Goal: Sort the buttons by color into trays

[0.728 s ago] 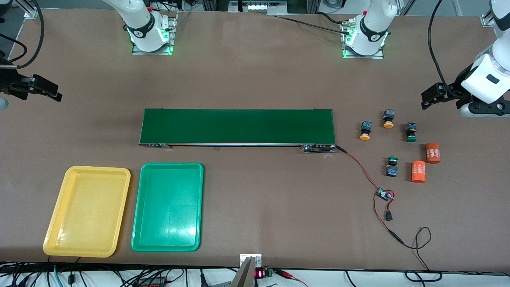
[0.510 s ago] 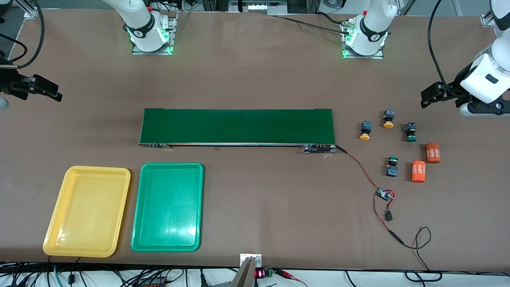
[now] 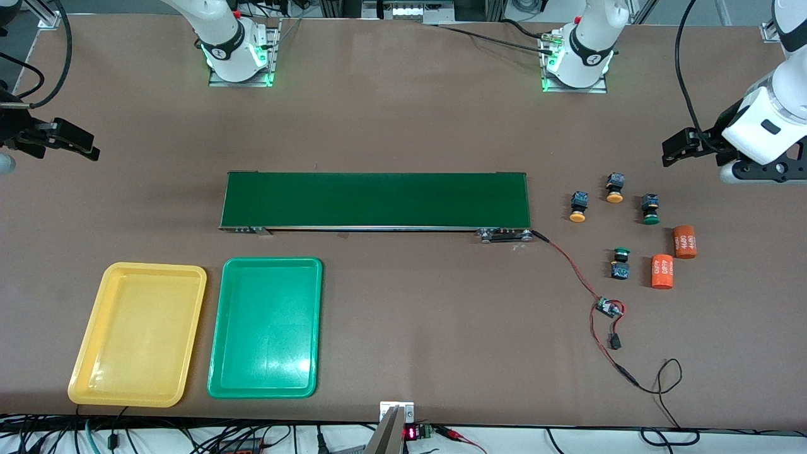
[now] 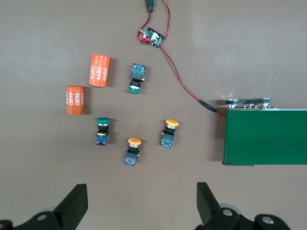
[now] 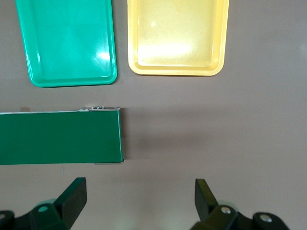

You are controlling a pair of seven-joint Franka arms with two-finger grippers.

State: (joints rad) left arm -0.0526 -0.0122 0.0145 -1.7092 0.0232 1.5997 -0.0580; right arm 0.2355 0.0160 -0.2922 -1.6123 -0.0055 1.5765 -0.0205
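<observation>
Two yellow-capped buttons (image 3: pixel 578 207) (image 3: pixel 615 188) and two green-capped buttons (image 3: pixel 650 209) (image 3: pixel 620 263) lie on the table at the left arm's end of the conveyor. They also show in the left wrist view: the yellow ones (image 4: pixel 170 133) (image 4: pixel 133 151) and the green ones (image 4: pixel 103 131) (image 4: pixel 137 78). My left gripper (image 3: pixel 678 151) (image 4: pixel 142 191) is open and empty over bare table beside them. The yellow tray (image 3: pixel 139 334) (image 5: pixel 177 36) and the green tray (image 3: pixel 265 328) (image 5: pixel 67 43) are empty. My right gripper (image 3: pixel 75 142) (image 5: pixel 139 187) is open and empty over bare table at the right arm's end.
The long dark green conveyor belt (image 3: pixel 375 200) (image 5: pixel 60 136) lies mid-table. Two orange cylinders marked 4680 (image 3: pixel 685 241) (image 3: pixel 662 271) lie beside the green buttons. A red-black wire with a small circuit board (image 3: pixel 608 308) runs from the conveyor toward the front camera.
My left gripper and wrist have shifted slightly toward the robots' bases. The right arm, buttons and trays have not moved.
</observation>
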